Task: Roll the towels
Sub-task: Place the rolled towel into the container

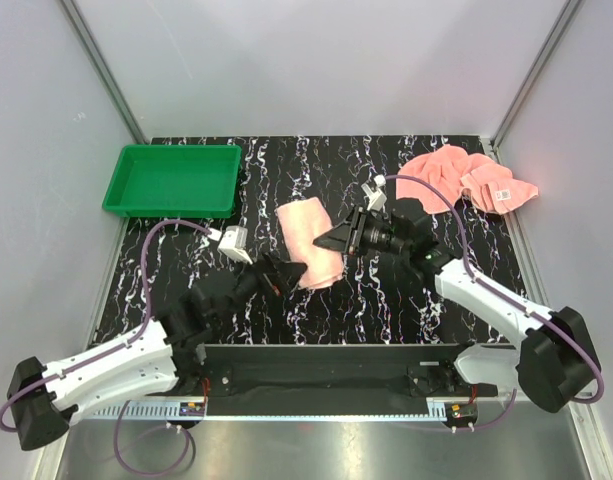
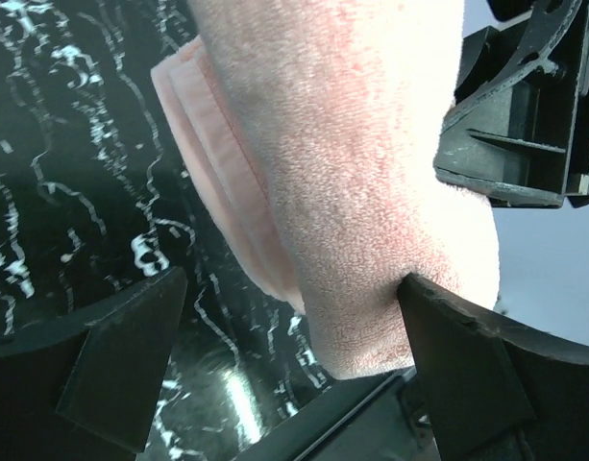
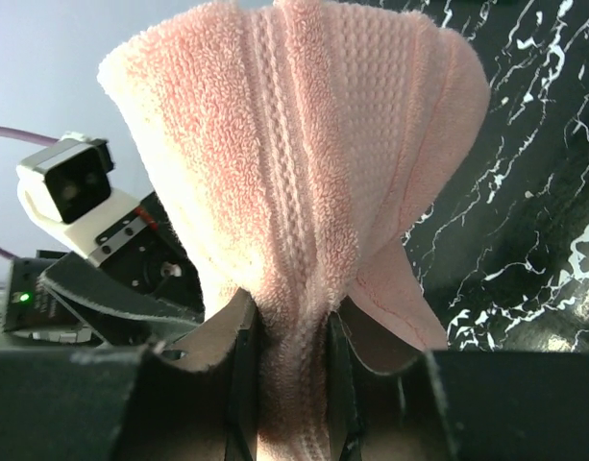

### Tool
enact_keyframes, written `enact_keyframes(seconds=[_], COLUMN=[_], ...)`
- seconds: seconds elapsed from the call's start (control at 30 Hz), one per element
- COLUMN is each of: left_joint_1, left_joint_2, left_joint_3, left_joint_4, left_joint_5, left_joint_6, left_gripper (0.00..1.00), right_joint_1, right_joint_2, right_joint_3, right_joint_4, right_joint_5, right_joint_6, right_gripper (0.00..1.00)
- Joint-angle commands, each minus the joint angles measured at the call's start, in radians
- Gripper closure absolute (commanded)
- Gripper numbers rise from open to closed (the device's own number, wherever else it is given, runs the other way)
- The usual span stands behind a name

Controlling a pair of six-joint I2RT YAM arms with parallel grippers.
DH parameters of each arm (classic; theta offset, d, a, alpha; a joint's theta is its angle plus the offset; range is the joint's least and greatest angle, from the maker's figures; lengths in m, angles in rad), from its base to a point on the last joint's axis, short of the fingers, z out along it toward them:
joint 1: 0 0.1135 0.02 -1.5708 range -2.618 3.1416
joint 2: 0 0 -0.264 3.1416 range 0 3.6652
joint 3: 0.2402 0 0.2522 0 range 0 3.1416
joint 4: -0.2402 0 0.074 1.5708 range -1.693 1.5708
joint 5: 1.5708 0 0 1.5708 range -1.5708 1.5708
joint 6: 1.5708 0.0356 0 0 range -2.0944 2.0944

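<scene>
R hand (image 3: pixel 290 331) pinches the folded towel (image 1: pixel 304 228), which is held up above the tabletop (image 1: pixel 386 300) just right of the green tray (image 1: pixel 166 210). L hand (image 2: pixel 292 283) is spread wide, one finger touching that towel. 2nd towel (image 1: pixel 456 175) lies crumpled far right of the tray; we can't read its white label (image 1: pixel 499 193), print too small.

Black white-veined tabletop (image 1: pixel 371 312) under the fingers (image 2: pixel 121 365); pale grey walls (image 1: pixel 316 60) beyond and beside; metal corner posts (image 1: pixel 104 70); even light.

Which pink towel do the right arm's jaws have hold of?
The folded towel in the middle, its edge bunched between them; the crumpled towel lies untouched in the far right corner.
</scene>
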Motion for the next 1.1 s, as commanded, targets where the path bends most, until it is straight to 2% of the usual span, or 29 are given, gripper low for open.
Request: enact_keyframes(seconds=[0.0, 0.13, 0.37, 0.53, 0.67, 0.8, 0.83, 1.07], left_joint_1=[0.043, 0.091, 0.18, 0.237, 0.258, 0.266, 0.267, 0.273], left_joint_2=[-0.001, -0.007, 0.041, 0.081, 0.101, 0.074, 0.063, 0.009], left_joint_3=[-0.034, -0.105, -0.138, -0.111, -0.103, -0.077, -0.062, -0.004], left_joint_4=[0.176, 0.336, 0.508, 0.539, 0.564, 0.484, 0.419, 0.233], left_joint_5=[0.079, 0.146, 0.266, 0.306, 0.344, 0.329, 0.315, 0.197], left_joint_6=[-0.013, -0.056, -0.122, -0.125, -0.13, -0.085, -0.052, 0.103], left_gripper=[0.01, 0.01, 0.01, 0.01, 0.01, 0.01, 0.01, 0.01], right_joint_1=[0.013, 0.013, 0.015, 0.015, 0.024, 0.03, 0.03, 0.055], right_joint_2=[-0.06, -0.056, -0.008, 0.036, 0.056, 0.07, 0.078, 0.134], right_joint_3=[0.087, 0.124, 0.144, 0.16, 0.173, 0.196, 0.209, 0.299], right_joint_4=[-0.028, 0.031, 0.336, 0.551, 0.604, 0.664, 0.652, 0.678], right_joint_5=[-0.071, -0.12, -0.201, -0.243, -0.252, -0.269, -0.275, -0.332], right_joint_6=[0.016, 0.103, 0.331, 0.508, 0.566, 0.631, 0.646, 0.735], right_gripper=[0.72, 0.71, 0.7, 0.68, 0.67, 0.66, 0.66, 0.66])
